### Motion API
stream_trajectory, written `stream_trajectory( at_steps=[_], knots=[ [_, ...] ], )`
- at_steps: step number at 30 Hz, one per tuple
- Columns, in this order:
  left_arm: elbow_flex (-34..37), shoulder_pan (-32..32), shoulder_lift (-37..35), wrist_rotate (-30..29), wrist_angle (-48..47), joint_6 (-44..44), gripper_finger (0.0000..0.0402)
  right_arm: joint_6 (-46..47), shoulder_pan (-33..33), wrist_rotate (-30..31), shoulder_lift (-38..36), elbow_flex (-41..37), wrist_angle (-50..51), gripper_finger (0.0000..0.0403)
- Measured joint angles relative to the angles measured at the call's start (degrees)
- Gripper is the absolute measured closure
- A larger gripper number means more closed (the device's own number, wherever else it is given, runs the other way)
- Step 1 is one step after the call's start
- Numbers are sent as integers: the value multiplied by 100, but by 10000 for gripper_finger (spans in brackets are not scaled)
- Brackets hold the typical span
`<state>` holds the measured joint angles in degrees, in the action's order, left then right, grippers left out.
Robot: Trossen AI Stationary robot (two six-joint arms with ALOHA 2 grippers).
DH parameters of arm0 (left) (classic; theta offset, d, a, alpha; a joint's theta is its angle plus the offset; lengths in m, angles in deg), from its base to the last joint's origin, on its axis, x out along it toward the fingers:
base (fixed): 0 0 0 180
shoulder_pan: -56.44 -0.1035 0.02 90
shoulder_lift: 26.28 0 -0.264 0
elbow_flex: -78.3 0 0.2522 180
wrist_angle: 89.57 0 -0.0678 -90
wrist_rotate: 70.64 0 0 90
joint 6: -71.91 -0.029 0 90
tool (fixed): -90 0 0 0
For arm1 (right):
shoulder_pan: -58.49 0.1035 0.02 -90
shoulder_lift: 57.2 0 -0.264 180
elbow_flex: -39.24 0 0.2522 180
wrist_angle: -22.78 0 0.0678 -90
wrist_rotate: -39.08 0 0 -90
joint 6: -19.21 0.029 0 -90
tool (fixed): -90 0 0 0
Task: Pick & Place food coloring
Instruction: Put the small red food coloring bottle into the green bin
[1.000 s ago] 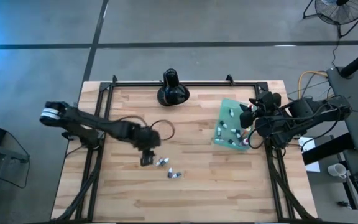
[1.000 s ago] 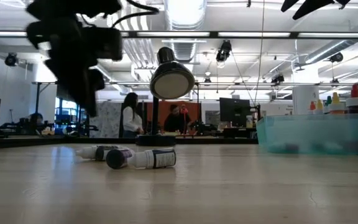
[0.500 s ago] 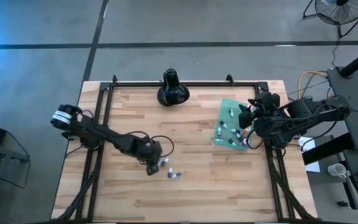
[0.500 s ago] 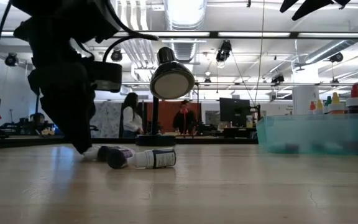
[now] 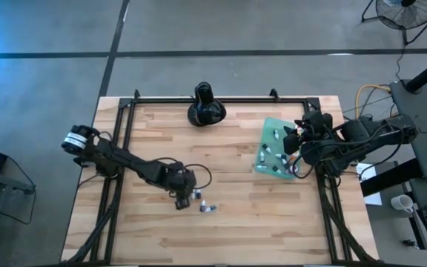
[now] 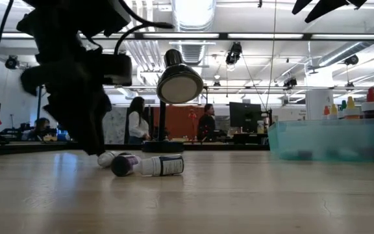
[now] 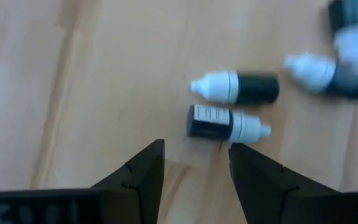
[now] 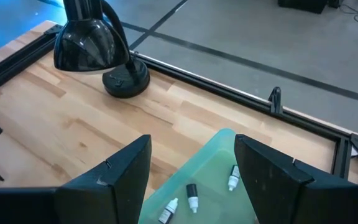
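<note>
Left gripper (image 7: pixel 194 171) is lowered over a loose cluster of small white-capped dark vials (image 7: pixel 227 124) lying on their sides on the pale wooden counter (image 5: pixel 228 230), left of centre. Jaws stand apart, empty, with the nearest vial just ahead of the gap between them; this placement is judged a line-up for a pick of that vial. In the left wrist view four vials are counted: two lying side by side, capped ends opposed, and two more touching at an angle farther off.

At the counter's far edge, mid-way, a black glossy long-necked lamp-like object (image 5: pixel 205 105) stands untouched.

Toward the right, a shallow teal-green translucent plastic tray (image 5: pixel 266 136) holds more small bottles; roughly eight are made out from above, exact count not certain. From table height, red, orange, yellow and green dropper tips (image 6: pixel 350 106) are seen above its wall. The tray is judged the drop-off place.

Right gripper (image 8: pixel 191 180) is held over the tray's right side, jaws wide, nothing between them; that arm waits.
</note>
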<state>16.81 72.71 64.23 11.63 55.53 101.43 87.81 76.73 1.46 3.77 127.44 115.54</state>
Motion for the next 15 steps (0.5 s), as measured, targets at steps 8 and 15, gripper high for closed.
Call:
stream_trajectory(
  at_steps=[8, 15],
  knots=[
    [-5, 49, 8, 68, -38, -2564, 248, -20, -2, -10, 0, 0, 6, 179],
    [-23, 51, -1, 293, -32, -3773, 248, -20, 0, -44, 0, 0, 13, 179]
  ],
)
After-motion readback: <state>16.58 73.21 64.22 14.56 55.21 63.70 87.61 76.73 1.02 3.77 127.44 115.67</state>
